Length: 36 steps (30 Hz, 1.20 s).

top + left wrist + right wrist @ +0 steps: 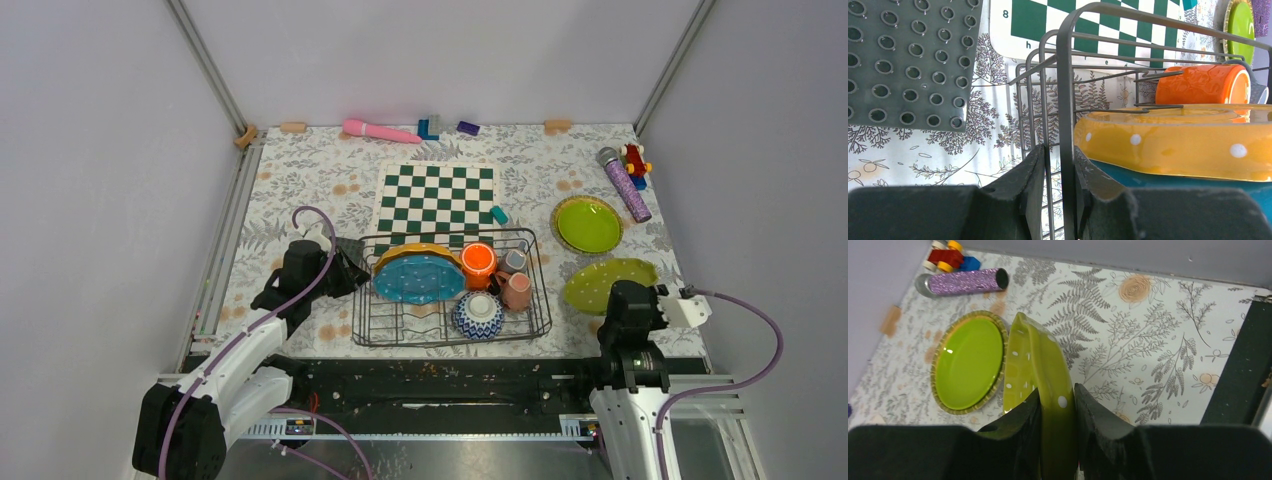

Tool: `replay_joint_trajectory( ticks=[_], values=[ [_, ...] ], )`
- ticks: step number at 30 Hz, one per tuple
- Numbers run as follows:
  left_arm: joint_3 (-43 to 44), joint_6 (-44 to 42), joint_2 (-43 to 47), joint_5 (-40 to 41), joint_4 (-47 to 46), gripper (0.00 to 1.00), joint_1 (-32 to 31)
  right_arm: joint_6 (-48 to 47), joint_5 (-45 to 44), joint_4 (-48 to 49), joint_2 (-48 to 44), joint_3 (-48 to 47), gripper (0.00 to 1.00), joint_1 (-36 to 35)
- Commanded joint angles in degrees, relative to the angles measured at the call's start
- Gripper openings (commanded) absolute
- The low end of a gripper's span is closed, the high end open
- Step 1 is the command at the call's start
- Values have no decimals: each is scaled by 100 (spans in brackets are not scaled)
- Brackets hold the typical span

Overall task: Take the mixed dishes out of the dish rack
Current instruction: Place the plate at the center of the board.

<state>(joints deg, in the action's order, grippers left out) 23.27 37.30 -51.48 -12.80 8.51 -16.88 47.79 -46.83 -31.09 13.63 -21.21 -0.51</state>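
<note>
One gripper is seen clamped at the left end of a loaded dish rack, which sits on a fern-print tablecloth with its far side overlapping the near edge of a chessboard. The wire frame at the rack's left end is pinched between the narrowed jaws of the left gripper.

A dotted lime plate is held by its rim outside the rack's right end, gripped tightly and tilted on edge by the right gripper. A plain lime plate is laid flat on the cloth just past it, to the right of the rack's far corner.

Inside the rack's left half, a yellow-orange plate with white dots is leaned against a teal plate, the teal one on the nearer side. A blue-and-white patterned bowl is lodged at the rack's near side, right of centre. An orange cup is placed at the rack's far middle, a pink mug toward its right end, and a small grey cup just behind the mug.
</note>
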Motion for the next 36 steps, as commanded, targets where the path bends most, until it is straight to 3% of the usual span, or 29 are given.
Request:
replay_joint_trajectory(
  ticks=[1,4,12,18,23,36],
  values=[
    [108,-167,36,46,219,23,1,678,-256,426,42,-89,0,12],
    [108,-171,34,52,219,23,1,776,-176,383,52,60,1,14],
    [134,-185,-46,20,212,23,1,1262,109,380,245,480,17,16],
    [134,-182,-9,33,230,23,1,1393,230,384,247,584,40,16],
    [141,-191,-7,84,256,23,5,1404,411,303,242,705,43,12],
    [169,-196,-45,142,289,23,1,1793,473,304,335,991,64,14]
  ],
)
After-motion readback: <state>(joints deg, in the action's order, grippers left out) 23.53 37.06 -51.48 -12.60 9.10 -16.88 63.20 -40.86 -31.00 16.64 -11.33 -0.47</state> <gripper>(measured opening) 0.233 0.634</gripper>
